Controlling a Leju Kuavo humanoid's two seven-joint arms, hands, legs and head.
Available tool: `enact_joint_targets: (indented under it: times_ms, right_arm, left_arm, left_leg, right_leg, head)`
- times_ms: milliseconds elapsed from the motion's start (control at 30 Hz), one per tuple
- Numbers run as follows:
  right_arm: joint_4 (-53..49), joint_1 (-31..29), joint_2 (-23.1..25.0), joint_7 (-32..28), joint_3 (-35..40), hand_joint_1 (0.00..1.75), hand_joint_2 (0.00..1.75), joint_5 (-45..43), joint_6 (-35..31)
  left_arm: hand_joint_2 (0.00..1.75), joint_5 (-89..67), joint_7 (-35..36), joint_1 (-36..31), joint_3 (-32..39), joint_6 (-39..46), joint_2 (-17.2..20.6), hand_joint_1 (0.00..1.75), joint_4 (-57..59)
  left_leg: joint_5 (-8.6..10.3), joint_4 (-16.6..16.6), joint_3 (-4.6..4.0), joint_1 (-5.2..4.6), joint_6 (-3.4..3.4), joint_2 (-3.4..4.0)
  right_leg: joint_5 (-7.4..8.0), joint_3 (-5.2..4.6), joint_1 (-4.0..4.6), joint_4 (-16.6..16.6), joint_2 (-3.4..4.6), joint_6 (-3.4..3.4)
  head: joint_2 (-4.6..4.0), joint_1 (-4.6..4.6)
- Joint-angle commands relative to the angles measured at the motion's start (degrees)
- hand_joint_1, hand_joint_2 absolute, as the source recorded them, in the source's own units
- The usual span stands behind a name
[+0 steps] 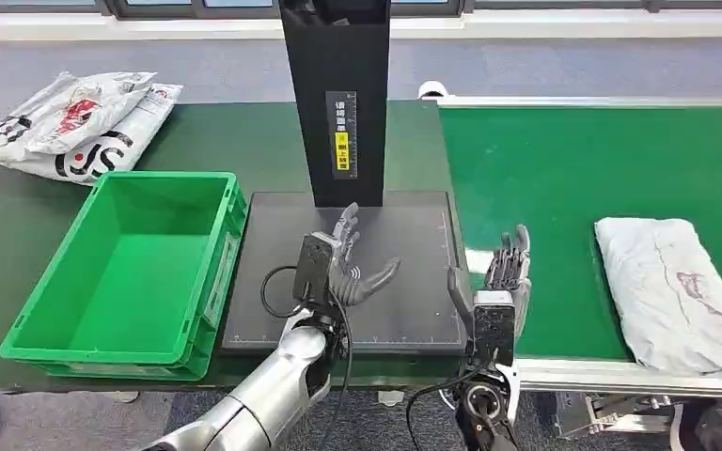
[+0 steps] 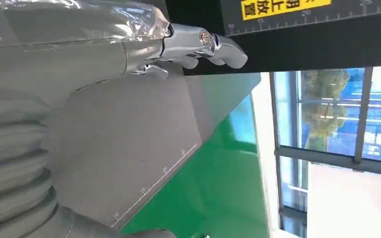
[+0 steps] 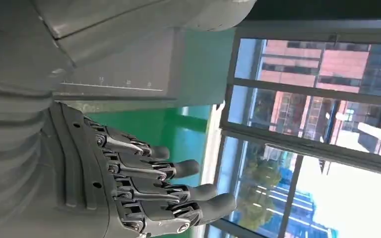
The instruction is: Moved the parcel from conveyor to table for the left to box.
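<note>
two empty splayed hands, left hand [image 1: 350, 268] over grey mat [image 1: 414, 282], right hand [image 1: 508, 272] near belt, parcel [image 1: 672, 291] seen from head

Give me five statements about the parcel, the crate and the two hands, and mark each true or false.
1. The grey parcel lies on the green conveyor belt. True.
2. The green crate holds a parcel. False: it is empty.
3. The right hand grips the parcel. False: it is open and holds nothing, with the parcel lying apart from it further to the right.
4. The left hand is over the dark mat, fingers apart. True.
5. The printed bags lie inside the crate. False: they lie on the table beyond it.
</note>
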Motion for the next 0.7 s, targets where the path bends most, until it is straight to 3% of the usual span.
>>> enact_joint_targets:
  times_ms: [33, 167, 400, 500, 700]
  right_arm:
    - [9.1, -3.4, 0.4, -2.4, -3.5, 0.00, 1.75, -0.5, 0.1]
    - [11.0, -4.3, 0.0, -3.3, -3.3, 0.00, 1.75, -1.1, 0.2]
    - [15.5, -8.9, -0.3, -2.5, -3.7, 0.00, 1.75, -0.8, 3.1]
    - [15.8, -9.3, -0.5, -2.3, -3.9, 0.00, 1.75, -0.9, 3.3]
    - [22.1, -14.4, -2.7, 0.2, -4.4, 0.00, 1.75, 5.9, -2.0]
  left_arm:
    - [1.75, -6.4, -0.1, -2.3, -2.5, -0.5, 1.4, 0.00, 8.3]
    - [1.75, -8.6, -1.3, -2.0, -0.4, 0.8, 2.1, 0.00, 8.9]
    - [1.75, -7.1, -2.7, -2.8, 8.6, -5.1, 3.6, 0.00, 7.6]
    - [1.75, -7.2, -2.7, -2.9, 9.0, -5.5, 3.9, 0.00, 7.6]
    - [1.75, -6.9, -4.5, -3.4, 13.7, -3.5, 5.0, 0.00, 6.8]
  left_leg:
    - [-0.03, -0.1, 0.27, 0.05, 0.03, 0.06]
    - [-0.05, -0.2, 0.32, 0.04, 0.01, 0.11]
    - [-0.02, 0.0, 0.07, 0.03, 0.00, 0.14]
    - [-0.03, -0.1, 0.16, 0.05, 0.01, 0.20]
    - [-0.01, -0.1, 0.15, 0.03, 0.01, 0.12]
  right_leg:
    - [0.01, 0.30, 0.07, -0.2, -0.01, -0.02]
    - [0.00, 0.34, 0.06, -0.2, 0.05, -0.02]
    - [0.04, 0.10, 0.04, -0.1, 0.09, -0.02]
    - [0.05, 0.17, 0.07, -0.1, 0.14, -0.02]
    - [0.03, 0.17, 0.05, -0.1, 0.09, -0.02]
  head:
    - [0.00, 0.00]
    - [0.00, 0.00]
    - [0.00, 0.00]
    - [0.00, 0.00]
    - [-0.02, 0.00]
